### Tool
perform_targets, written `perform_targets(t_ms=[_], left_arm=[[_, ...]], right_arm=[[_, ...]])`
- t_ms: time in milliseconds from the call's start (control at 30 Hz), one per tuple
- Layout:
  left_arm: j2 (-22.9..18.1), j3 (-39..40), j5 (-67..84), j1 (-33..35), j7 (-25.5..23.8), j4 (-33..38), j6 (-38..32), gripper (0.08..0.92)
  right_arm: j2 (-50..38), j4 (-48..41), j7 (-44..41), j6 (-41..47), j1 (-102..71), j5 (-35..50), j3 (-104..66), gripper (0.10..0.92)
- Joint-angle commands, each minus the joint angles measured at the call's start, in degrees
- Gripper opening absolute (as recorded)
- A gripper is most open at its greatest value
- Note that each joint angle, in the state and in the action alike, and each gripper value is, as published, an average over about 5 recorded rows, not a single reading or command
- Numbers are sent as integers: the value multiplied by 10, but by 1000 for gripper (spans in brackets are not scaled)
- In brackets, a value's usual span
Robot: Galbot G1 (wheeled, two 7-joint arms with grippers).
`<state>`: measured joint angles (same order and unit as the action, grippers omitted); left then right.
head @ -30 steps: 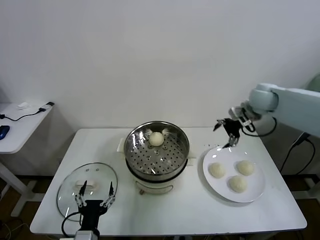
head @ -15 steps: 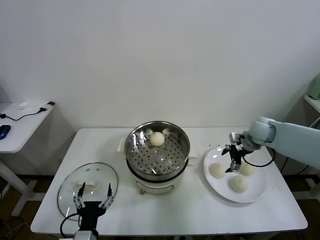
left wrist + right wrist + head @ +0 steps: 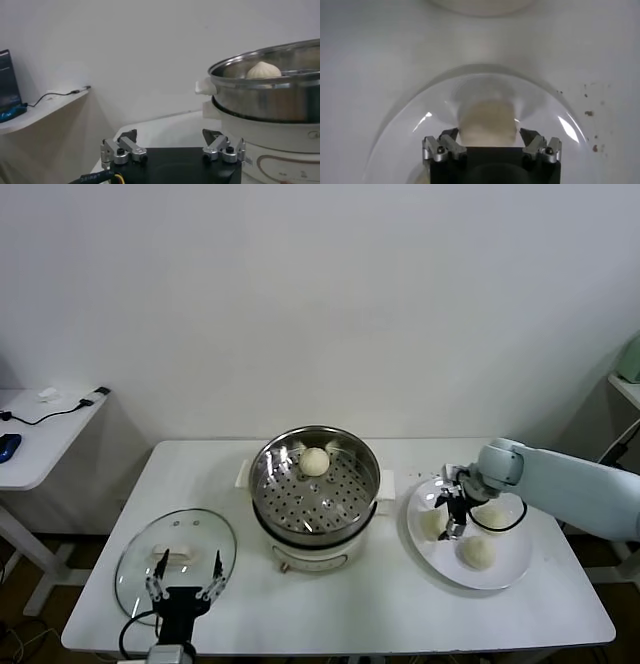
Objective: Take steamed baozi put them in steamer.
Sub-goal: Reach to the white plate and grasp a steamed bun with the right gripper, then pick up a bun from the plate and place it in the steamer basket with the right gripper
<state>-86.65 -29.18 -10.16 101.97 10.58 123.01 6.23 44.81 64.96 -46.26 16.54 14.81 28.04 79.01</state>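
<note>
The steamer (image 3: 314, 484) stands mid-table with one baozi (image 3: 314, 462) on its perforated tray. It also shows in the left wrist view (image 3: 270, 100), with that bun (image 3: 263, 70) above the rim. Three baozi lie on the white plate (image 3: 510, 569) to the right: a left one (image 3: 430, 524), a back one (image 3: 492, 515) and a front one (image 3: 476, 552). My right gripper (image 3: 452, 526) is low over the plate, open. The left bun (image 3: 486, 122) sits between its fingertips (image 3: 490, 137). My left gripper (image 3: 186, 579) is parked open and empty at the table's front left.
A round glass lid (image 3: 175, 549) with a white knob lies flat at the front left, just behind my left gripper. A white side table (image 3: 40, 434) with a cable stands farther left. The wall is close behind the table.
My right gripper has come down and leftward from above the plate's back edge to the left bun on the plate. The left arm has not moved.
</note>
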Motion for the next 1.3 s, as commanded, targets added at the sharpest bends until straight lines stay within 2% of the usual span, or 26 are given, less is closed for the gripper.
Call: perform_targets(t_ms=[33, 200, 333, 533, 767, 967, 1133, 1300], left_arm=[[-1, 2, -1, 2, 0, 3, 1, 823], [-1, 3, -2, 4, 1, 10, 3, 823], [-2, 6, -3, 4, 1, 14, 4, 823], [0, 10, -4, 8, 0, 20, 4, 823], [5, 15, -1, 11, 0, 31, 5, 823], [9, 13, -1, 8, 4, 35, 0, 823], [7, 10, -2, 7, 7, 36, -4, 823], [3, 8, -2, 6, 10, 32, -6, 823]], right_arm=[[12, -17, -2, 7, -23, -3, -20, 763], [-6, 3, -26, 3, 15, -20, -5, 694], [-21, 19, -43, -5, 78, -18, 15, 673], [-8, 38, -100, -23, 280, 67, 106, 670], [67, 80, -129, -2, 454, 212, 168, 673], [167, 140, -66, 51, 467, 304, 145, 671], [271, 122, -17, 87, 405, 328, 118, 673], [334, 80, 16, 108, 333, 322, 111, 670]])
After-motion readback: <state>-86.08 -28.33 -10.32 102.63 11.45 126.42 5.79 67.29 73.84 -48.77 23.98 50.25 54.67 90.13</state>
